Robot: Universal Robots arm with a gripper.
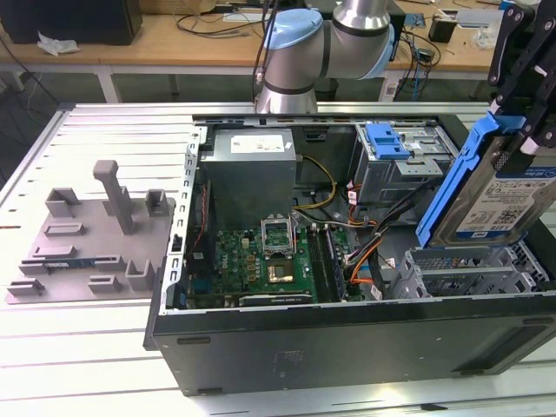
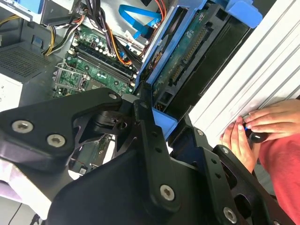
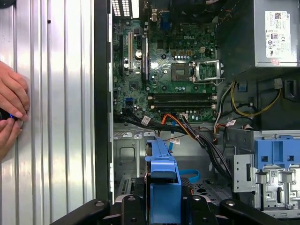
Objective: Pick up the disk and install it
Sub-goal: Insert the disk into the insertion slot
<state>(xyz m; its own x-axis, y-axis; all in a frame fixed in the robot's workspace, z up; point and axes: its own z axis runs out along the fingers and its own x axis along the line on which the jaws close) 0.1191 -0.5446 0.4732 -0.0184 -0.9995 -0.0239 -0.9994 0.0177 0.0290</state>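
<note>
Ribbed metal table carries the open computer case, which lies on its side. At the exterior view's left, a grey moulded tray sits just beside the case.

Inside the case we see a grey power supply box, a green motherboard and a bare blue bracket on the far drive bay.

The disk is lifted and tilted over the metal drive cage, at the exterior view's right end of the case. The gripper is pinching it across its blue frame.

The exterior view gives us the label face. The second wrist view gives us the disk's circuit-board side. The first wrist view gives us the blue frame edge-on between the fingers.

Both wrist views add a person's hands at the table, outside the case wall.
</note>
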